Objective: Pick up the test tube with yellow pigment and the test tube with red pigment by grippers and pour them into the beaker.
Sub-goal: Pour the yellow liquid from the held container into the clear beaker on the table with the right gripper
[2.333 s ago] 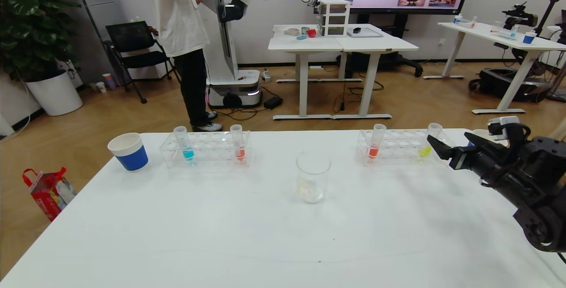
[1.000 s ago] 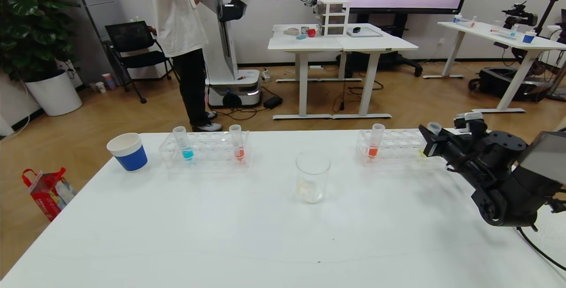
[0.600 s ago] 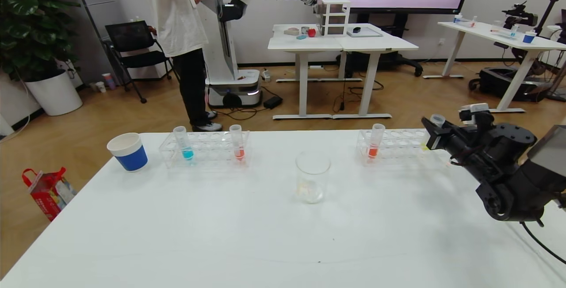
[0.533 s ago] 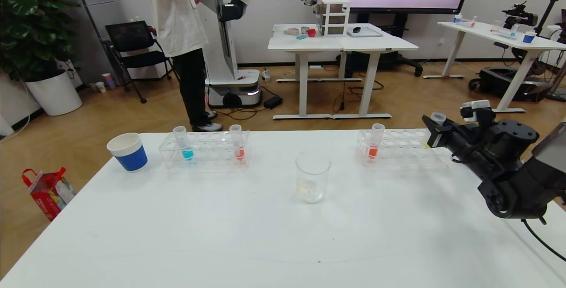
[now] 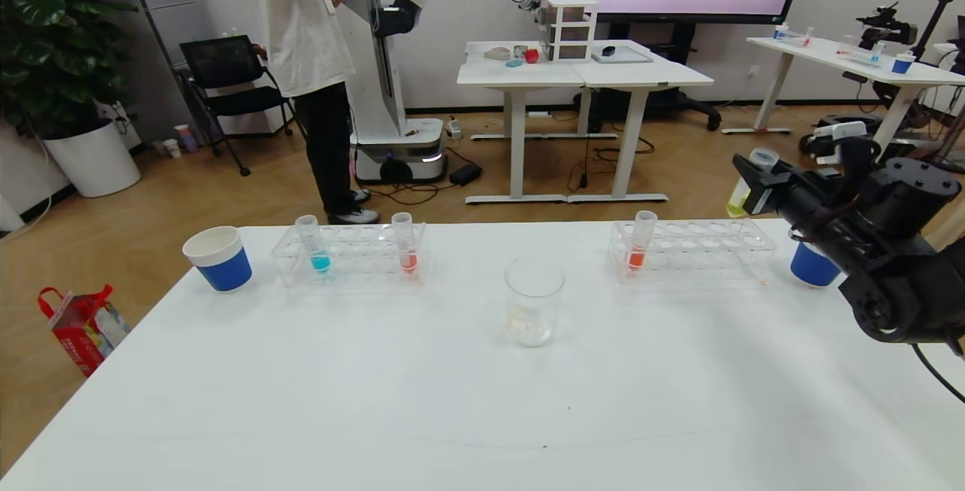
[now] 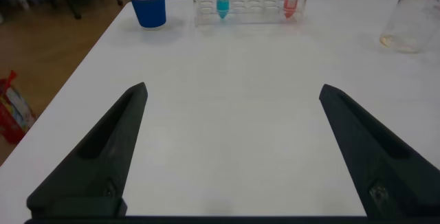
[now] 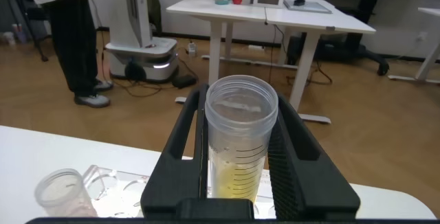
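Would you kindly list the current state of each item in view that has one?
Right gripper: shut on yellow test tube.
Yellow test tube: uncapped, lifted clear of rack.
Left gripper: open, empty.
Red test tube: standing in left rack.
Beaker: upright, nearly empty.

A: The head view looks forward and down from behind the near edge of the white table, taking in the whole top and the room beyond.

B: The left wrist view sits low over the near part of the table, facing its far edge between the left gripper fingers, and shares the left tube rack, blue paper cup and beaker with the head view.

A: The right wrist view is very close, facing outward past the far edge, filled by the test tube with yellow pigment.
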